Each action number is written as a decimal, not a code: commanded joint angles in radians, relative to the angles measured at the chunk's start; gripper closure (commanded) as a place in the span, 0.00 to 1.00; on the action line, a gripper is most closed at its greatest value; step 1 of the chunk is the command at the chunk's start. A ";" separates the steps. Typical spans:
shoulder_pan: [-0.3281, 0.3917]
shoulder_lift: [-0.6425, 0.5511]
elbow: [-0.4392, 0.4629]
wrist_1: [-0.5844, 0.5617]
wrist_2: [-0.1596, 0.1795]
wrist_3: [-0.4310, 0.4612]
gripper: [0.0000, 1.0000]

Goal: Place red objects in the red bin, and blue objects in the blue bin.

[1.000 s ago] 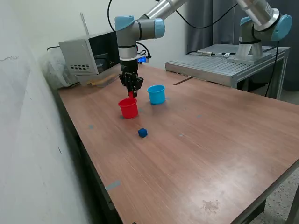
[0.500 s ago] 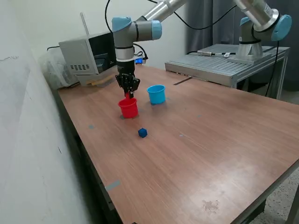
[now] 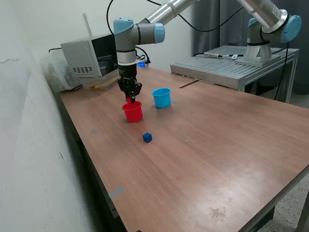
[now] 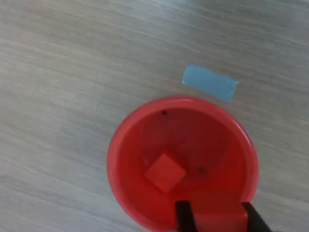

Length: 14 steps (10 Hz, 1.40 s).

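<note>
Nearest to me on the bench (image 3: pixel 203 159), one dark blue cube (image 3: pixel 147 137) sits alone, a short way in front of the red bin (image 3: pixel 133 111) and well apart from it. The red bin stands just behind that, and the wrist view looks straight down into it: one red cube (image 4: pixel 165 172) already lies flat on its floor. A strip of light blue tape (image 4: pixel 210 82) is stuck to the wood just beside the bin. The light blue bin (image 3: pixel 161 97) stands beside the red one, toward the exterior view's right.

The claw (image 3: pixel 130 97) hangs right over the red bin, its two dark fingers (image 4: pixel 185 220) closed on a second red cube (image 4: pixel 215 216), gripped by its sides just above the bin's rim.

To my eye the step in hand is the drop. It would go best by opening the fingers only once the cube hangs well inside the rim rather than over its edge, then rising straight up so the bin isn't nudged.
</note>
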 commanded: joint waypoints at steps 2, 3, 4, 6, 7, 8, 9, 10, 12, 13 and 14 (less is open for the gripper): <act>-0.031 0.005 -0.007 0.000 0.000 -0.007 1.00; -0.033 0.005 -0.005 0.000 0.000 -0.007 1.00; -0.033 0.005 -0.005 0.000 0.000 -0.007 1.00; -0.033 0.005 0.003 0.000 -0.002 -0.007 1.00; -0.031 0.005 0.004 0.000 -0.002 -0.007 1.00; -0.031 0.005 0.004 0.000 -0.003 -0.007 0.00; -0.031 0.005 0.004 0.000 -0.005 -0.007 0.00; -0.031 0.005 0.004 0.000 -0.011 -0.005 0.00; -0.031 0.003 0.004 0.000 -0.014 -0.004 0.00; -0.031 0.000 0.004 0.000 -0.014 -0.001 0.00; -0.028 -0.009 0.007 -0.002 -0.014 0.004 0.00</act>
